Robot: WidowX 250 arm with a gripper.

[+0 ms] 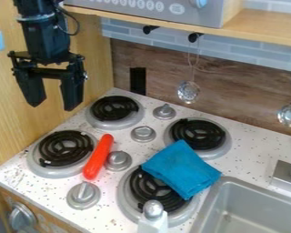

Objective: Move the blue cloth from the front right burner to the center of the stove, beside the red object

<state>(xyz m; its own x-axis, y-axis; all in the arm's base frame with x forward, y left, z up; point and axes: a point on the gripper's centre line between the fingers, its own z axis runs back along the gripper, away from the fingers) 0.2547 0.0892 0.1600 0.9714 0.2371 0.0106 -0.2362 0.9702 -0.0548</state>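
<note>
Hanging over the toy stove's upper-left side: black two-finger gripper [52,93], fingers wide apart, nothing between them, touching nothing. Below it, a white speckled stovetop [127,175] with four black coil burners [114,108] in grey rings. Orange-red smooth elongated toy [98,156] lies between the near-left burner and a grey knob [118,160]. Folded blue cloth [181,169] drapes over parts of two right-hand burners — grey sink [261,209] just beside. Wood-look backsplash [233,94] behind, metal ladles [188,92] hanging.

Cloth [182,168] matt, soft-looking; sink [216,214] smooth grey (plastic or metal, cannot tell); backboard [245,98] wood-look.
</note>
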